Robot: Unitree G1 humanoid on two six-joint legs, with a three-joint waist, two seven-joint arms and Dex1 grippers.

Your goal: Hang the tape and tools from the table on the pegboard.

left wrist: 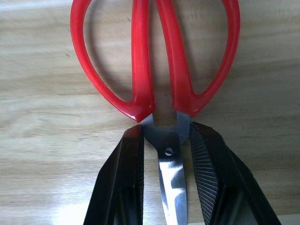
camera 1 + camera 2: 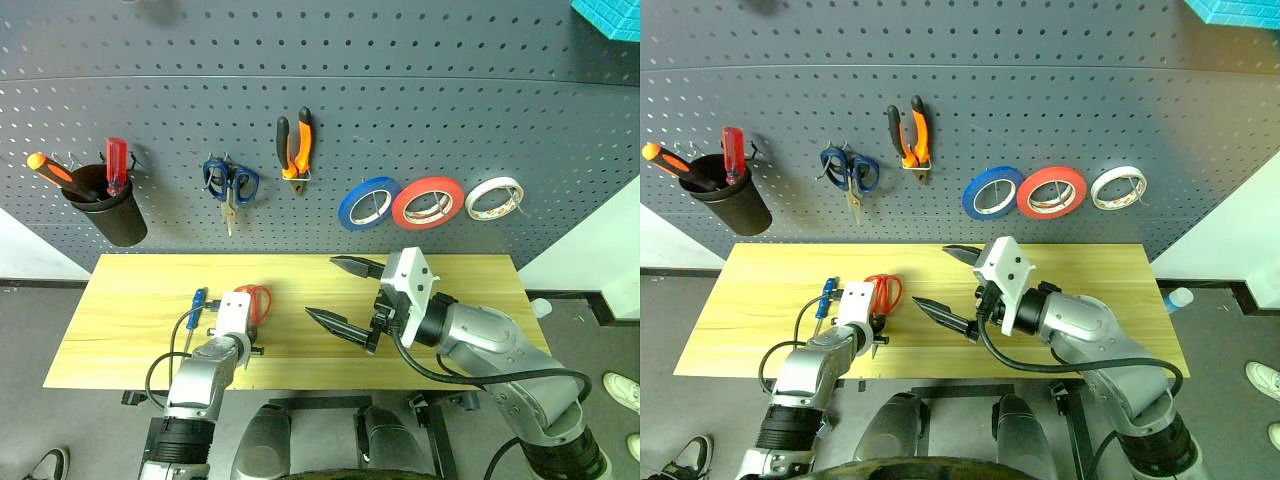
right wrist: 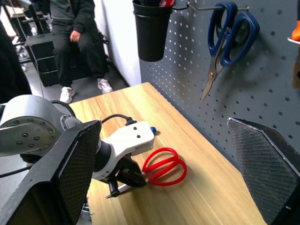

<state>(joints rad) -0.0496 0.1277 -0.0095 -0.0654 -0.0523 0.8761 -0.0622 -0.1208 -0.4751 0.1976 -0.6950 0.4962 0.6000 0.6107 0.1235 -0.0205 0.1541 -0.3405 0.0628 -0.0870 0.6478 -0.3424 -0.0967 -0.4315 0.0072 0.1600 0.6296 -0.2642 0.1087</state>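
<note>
The red-handled scissors (image 1: 154,61) lie flat on the wooden table (image 2: 140,290) near its front left. My left gripper (image 1: 166,129) is shut on their metal neck at the pivot, handles pointing toward the pegboard (image 2: 450,100); the right wrist view also shows the scissors (image 3: 164,166) in this grip. My right gripper (image 2: 320,286) hovers open over the table's middle, nothing between its fingers. The red tape (image 2: 428,203) hangs on the pegboard between two other rolls. The orange-and-black pliers (image 2: 294,145) hang on a hook higher up.
On the pegboard hang a blue roll (image 2: 368,202), a white roll (image 2: 495,198), blue-handled scissors (image 2: 230,185) and a black cup (image 2: 105,205) holding screwdrivers. A small blue-handled tool (image 2: 196,305) lies beside my left gripper. A person (image 3: 75,33) sits beyond the table's left end.
</note>
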